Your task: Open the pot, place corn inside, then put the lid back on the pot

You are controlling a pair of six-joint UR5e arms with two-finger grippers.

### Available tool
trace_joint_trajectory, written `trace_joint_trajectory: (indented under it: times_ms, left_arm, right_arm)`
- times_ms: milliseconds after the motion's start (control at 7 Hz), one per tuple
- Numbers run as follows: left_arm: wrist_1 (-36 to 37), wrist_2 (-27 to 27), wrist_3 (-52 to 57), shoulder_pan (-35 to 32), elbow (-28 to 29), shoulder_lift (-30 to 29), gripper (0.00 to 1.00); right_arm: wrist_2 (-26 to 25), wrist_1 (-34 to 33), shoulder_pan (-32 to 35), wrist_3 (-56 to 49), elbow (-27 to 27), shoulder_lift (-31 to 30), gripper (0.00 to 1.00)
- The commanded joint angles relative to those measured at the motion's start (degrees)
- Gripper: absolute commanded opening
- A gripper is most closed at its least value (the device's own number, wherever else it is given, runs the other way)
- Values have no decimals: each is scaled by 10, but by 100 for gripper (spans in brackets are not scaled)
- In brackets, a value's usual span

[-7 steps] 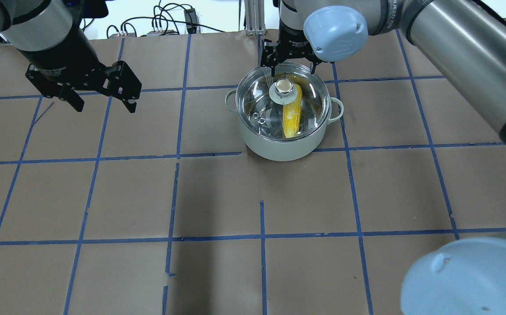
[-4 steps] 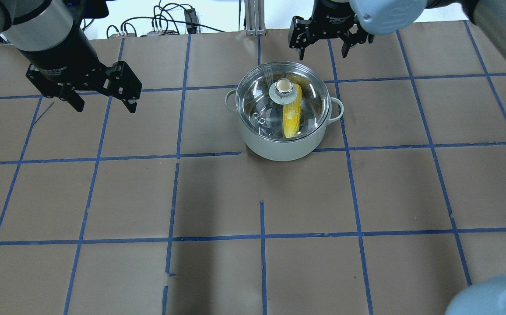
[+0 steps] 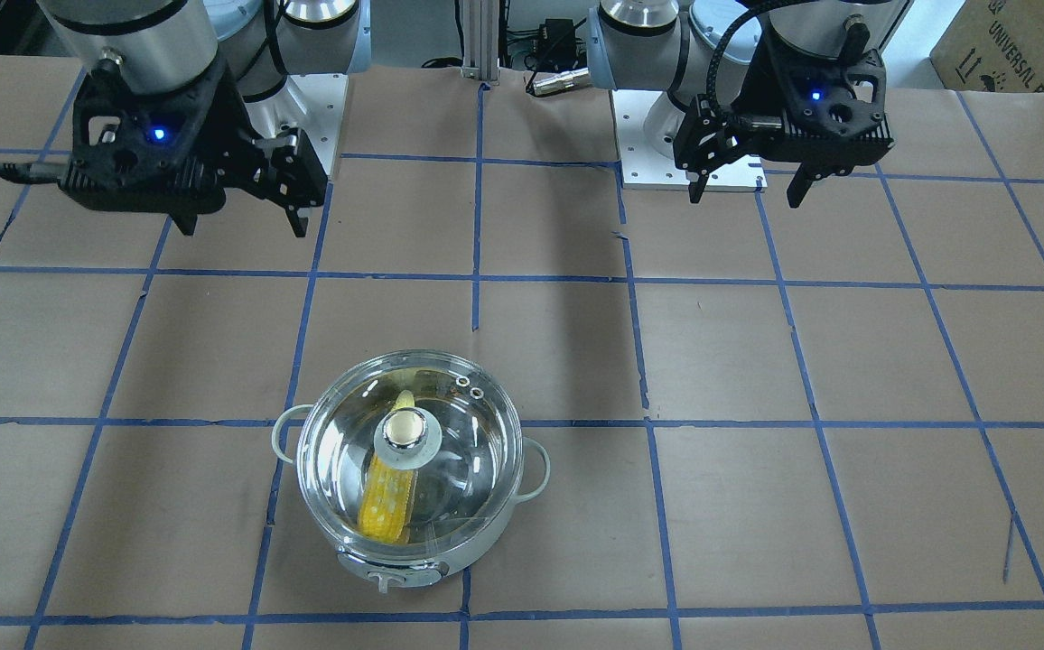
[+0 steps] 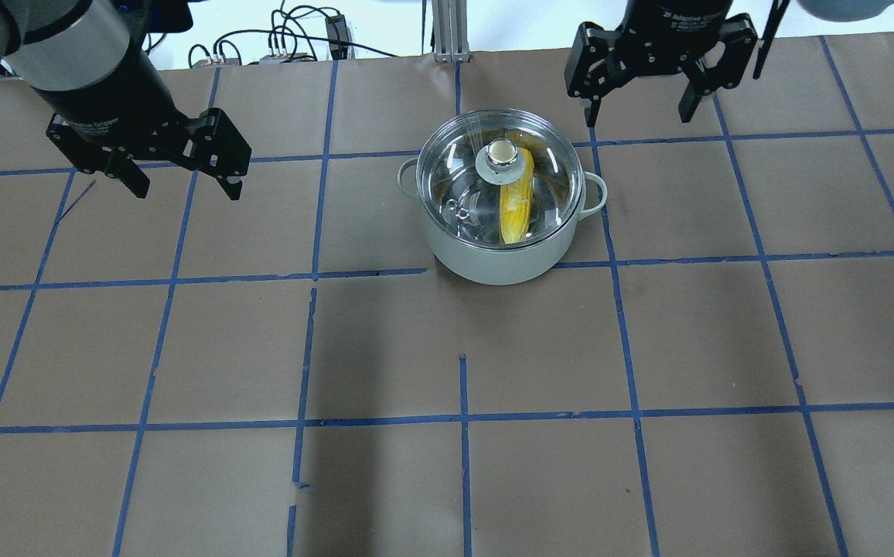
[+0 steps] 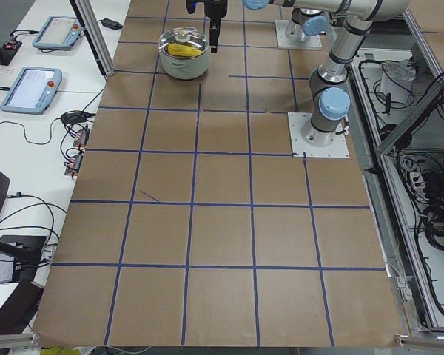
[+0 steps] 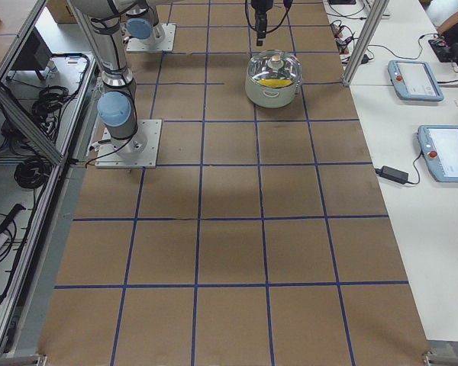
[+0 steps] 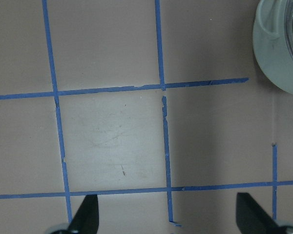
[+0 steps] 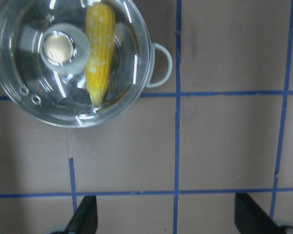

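The pot (image 4: 493,259) stands right of centre toward the far side of the table, with the glass lid (image 4: 458,182) seated on it and its knob (image 4: 503,152) on top. The corn (image 4: 516,205) lies inside, seen through the glass. My right gripper (image 4: 636,116) is open and empty, raised beyond and to the right of the pot. My left gripper (image 4: 186,189) is open and empty, far left of the pot. The right wrist view looks down on the lid (image 8: 29,78), corn (image 8: 100,48) and knob (image 8: 58,48). The front view shows the pot (image 3: 414,564), the corn (image 3: 386,496), my right gripper (image 3: 242,226) and my left gripper (image 3: 743,197).
Brown paper with a blue tape grid (image 4: 462,418) covers the table. Cables (image 4: 284,42) and an aluminium post (image 4: 447,31) sit at the far edge. The arm base plates (image 3: 694,171) stand at the robot's side. Teach pendants (image 6: 416,76) lie on the side bench.
My right gripper has drawn back from the pot's far rim, rising and moving right, still open. The lid and corn stay in place. The left arm has not moved.
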Motion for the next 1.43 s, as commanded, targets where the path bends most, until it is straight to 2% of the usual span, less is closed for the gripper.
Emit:
trace_joint_trajectory:
  times_ms: [0,143,429,714,857,1000,1286]
  left_arm:
    - [-1,0,0,0,0,1,100]
    - [-1,0,0,-1,0,0,100]
    - [-2,0,0,-1,0,1,100]
    - [-3,0,0,-1,-1,1,100]
    - [-4,0,0,-1,-1,1,100]
    - [-4,0,0,-1,-1,1,100]
    - [-4,0,0,-2,-1,1,100]
  right_arm:
    - [-8,-5,-25,1,88,-86,100]
    - [-15,-92,-21,-6,133,-122,100]
    - [-21,-176,-18,-36,141,-119,100]
    - [7,-176,-18,-42,126,-97,100]
    - [8,-188,-18,-43,93,-67,100]
    - [5,-180,-18,-43,37,-23,100]
    - [6,-177,-17,-43,33,-11,100]
